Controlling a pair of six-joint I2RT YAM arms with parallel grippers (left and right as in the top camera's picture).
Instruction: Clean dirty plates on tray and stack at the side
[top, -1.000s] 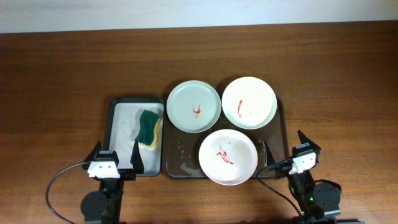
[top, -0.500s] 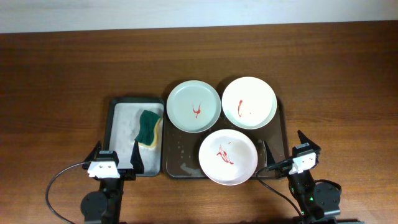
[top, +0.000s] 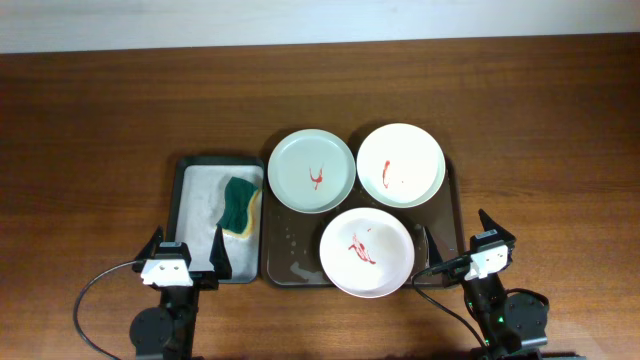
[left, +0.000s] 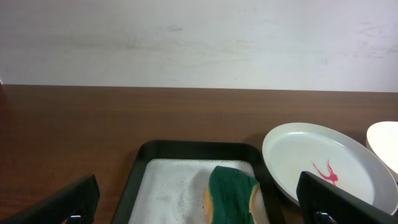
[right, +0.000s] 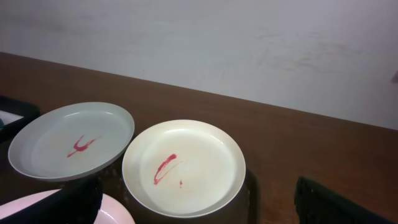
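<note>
Three dirty plates lie on the dark brown tray (top: 290, 262). The pale green plate (top: 311, 171) (left: 323, 163) (right: 68, 140) is at its back left. One white plate (top: 401, 165) (right: 183, 167) is at the back right. The other white plate (top: 366, 252) (right: 37, 208) is at the front. Each has a red sauce smear. My left gripper (top: 187, 262) (left: 199, 205) is open and empty at the front edge of the small tray. My right gripper (top: 463, 244) (right: 199, 205) is open and empty at the brown tray's front right corner.
A smaller white-bottomed tray (top: 195, 190) (left: 168, 180) with suds lies left of the brown tray. A green and yellow sponge (top: 240, 207) (left: 231, 194) lies in its right half. Bare wooden table (top: 100, 120) lies around both trays.
</note>
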